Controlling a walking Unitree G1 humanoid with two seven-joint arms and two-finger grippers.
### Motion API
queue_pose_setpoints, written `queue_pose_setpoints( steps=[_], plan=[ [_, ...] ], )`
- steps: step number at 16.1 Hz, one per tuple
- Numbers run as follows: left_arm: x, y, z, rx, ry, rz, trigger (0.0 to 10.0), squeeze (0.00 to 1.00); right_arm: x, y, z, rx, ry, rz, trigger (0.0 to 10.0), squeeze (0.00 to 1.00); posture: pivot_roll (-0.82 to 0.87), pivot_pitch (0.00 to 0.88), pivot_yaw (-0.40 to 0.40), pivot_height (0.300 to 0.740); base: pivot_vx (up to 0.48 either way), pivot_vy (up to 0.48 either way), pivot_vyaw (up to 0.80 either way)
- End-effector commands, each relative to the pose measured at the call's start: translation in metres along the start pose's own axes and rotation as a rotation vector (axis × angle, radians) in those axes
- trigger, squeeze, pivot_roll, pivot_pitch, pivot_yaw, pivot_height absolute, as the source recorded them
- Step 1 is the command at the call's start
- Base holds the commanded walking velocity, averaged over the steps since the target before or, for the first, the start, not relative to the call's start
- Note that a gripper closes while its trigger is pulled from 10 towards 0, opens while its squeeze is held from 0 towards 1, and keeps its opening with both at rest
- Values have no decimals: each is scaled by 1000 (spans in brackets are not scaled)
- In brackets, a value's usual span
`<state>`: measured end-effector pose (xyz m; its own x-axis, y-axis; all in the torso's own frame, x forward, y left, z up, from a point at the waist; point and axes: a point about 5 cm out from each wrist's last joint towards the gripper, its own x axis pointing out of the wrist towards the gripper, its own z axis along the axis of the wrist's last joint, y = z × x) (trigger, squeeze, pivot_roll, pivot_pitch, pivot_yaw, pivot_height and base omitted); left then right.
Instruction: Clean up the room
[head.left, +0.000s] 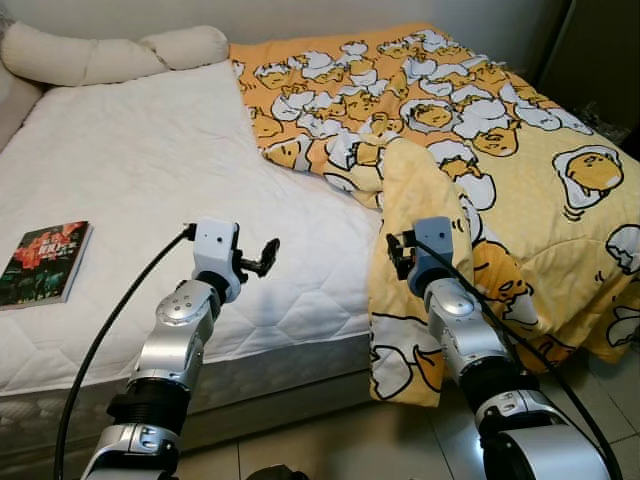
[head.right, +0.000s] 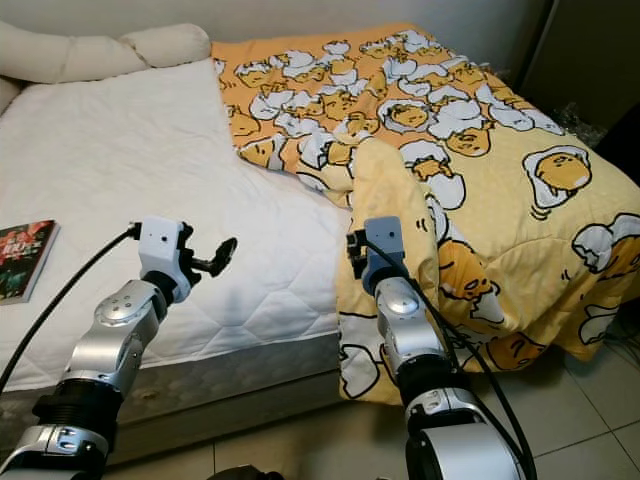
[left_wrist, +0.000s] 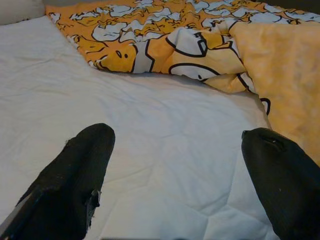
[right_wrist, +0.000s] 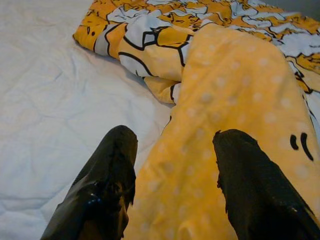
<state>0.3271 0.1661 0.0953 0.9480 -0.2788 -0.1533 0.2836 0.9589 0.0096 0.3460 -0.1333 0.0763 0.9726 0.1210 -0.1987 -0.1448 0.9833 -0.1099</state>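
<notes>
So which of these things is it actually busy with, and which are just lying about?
Part of the job:
- blanket, bunched on one side of the bed
- right gripper, open, fingers either side of a yellow fold of it
- left gripper, open over the bare mattress

Just lying about:
- book near the mattress edge
- pillow at the head

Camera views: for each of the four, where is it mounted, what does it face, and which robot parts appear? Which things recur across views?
Left eye view: head, looking down at bed, book, blanket; both arms show.
Right eye view: the same scene, shifted sideways.
Left wrist view: along the left gripper, open over white mattress.
Right wrist view: along the right gripper, fingers straddling the blanket's yellow fold.
All four share the blanket and mattress.
</notes>
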Motion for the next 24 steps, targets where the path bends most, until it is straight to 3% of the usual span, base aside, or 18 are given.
queue_pose_setpoints(
  steps=[1, 4, 11, 17, 18, 19, 20, 21, 23, 24],
  plan=[
    [-3, 5, -3, -11, 4, 11, 10000, 0, -1, 2, -1, -14, -4, 21, 10000, 0, 12, 0, 74, 740, 300, 0, 488],
    [-6, 8, -7, 20, 23, 17, 10000, 0, -2, 1, -2, -3, -2, 19, 10000, 0, 14, 0, 71, 740, 341, 0, 654],
    [-7, 7, -7, 22, 26, 9, 10000, 0, -2, 1, -7, 1, 22, 18, 10000, 0, 12, 0, 74, 740, 366, 0, 0],
    [-8, -1, 3, 39, -12, 5, 10000, 0, -9, -15, -6, 48, -15, -19, 10000, 0, 95, 0, -1, 740, 178, 0, 0],
    [-11, -3, 6, 62, -24, -2, 10000, 0, -13, -16, -7, 66, -27, -22, 10000, 0, 106, 0, -9, 740, 0, 0, 0],
    [-17, -4, 9, 71, -45, -6, 10000, 0, -19, -14, -10, 58, -32, -12, 10000, 118, 118, 0, -30, 740, 0, 0, 0],
    [-21, -3, 11, 80, -58, -5, 10000, 0, -21, -13, -10, 55, -36, -9, 10000, 169, 118, 0, -32, 740, 0, 0, 0],
    [-34, 5, 15, 40, -90, 42, 10000, 0, -31, -12, -5, 59, -61, -30, 10000, 145, 98, 0, -31, 740, 0, 0, 0],
    [-44, 9, 10, 16, -80, 69, 10000, 0, -37, -17, -4, 79, -73, -49, 10000, 122, 95, 0, -36, 740, 0, 0, 0],
    [-46, 15, 4, 37, -52, 97, 10000, 0, -33, -22, -3, 108, -63, -53, 10000, 173, 103, 0, -41, 740, 0, 0, 0]
  ],
)
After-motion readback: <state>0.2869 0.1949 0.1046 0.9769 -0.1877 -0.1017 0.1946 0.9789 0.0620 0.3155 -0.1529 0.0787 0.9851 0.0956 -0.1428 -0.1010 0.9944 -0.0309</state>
